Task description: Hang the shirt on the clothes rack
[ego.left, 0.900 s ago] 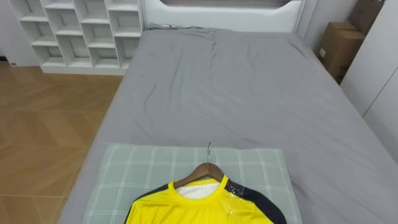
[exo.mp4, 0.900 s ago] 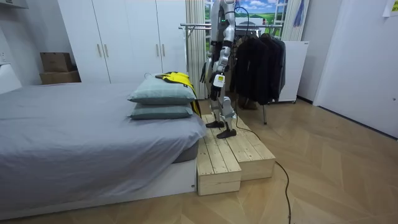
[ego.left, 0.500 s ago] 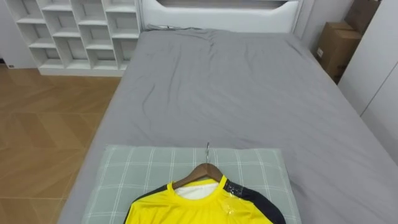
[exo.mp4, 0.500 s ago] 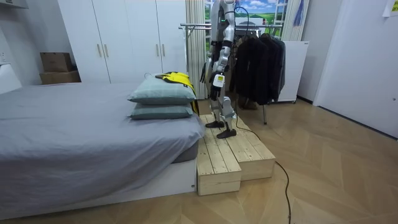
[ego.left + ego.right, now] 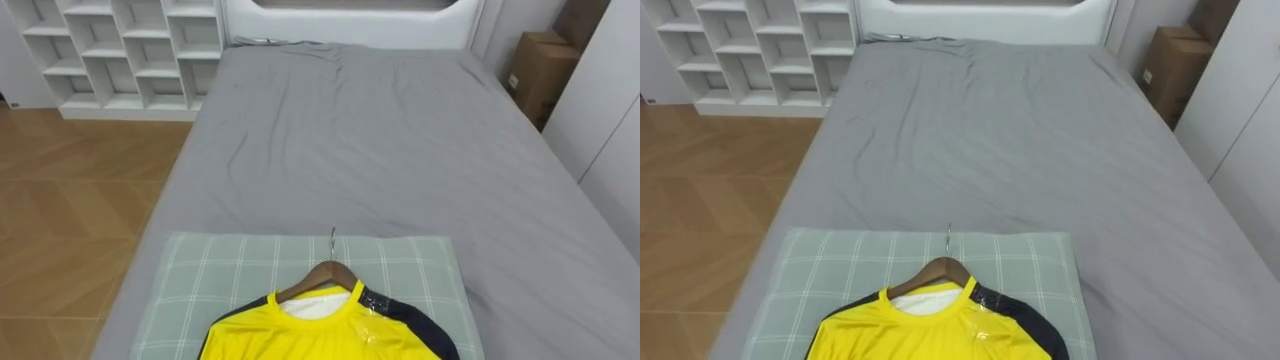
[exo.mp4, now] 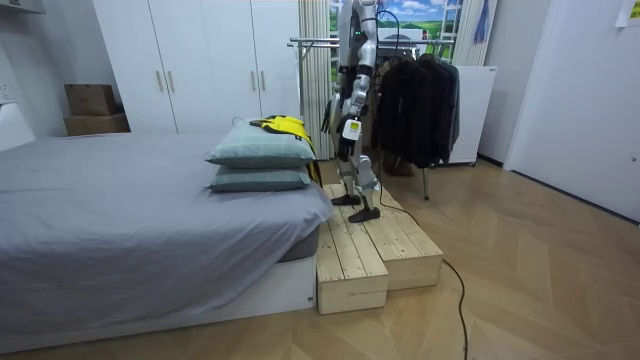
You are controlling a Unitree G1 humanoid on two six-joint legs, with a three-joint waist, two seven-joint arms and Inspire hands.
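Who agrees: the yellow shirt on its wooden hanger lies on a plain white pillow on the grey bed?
No: the pillow is pale green and checked, not plain white, as the left eye view shows. The yellow shirt on its wooden hanger does lie on it, on the grey bed.

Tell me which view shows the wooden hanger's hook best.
Left eye view: the wooden hanger sits in the collar of the yellow shirt on the checked pillow, hook plain against it. The right eye view shows much the same. In the room view the hanger is too small to tell.
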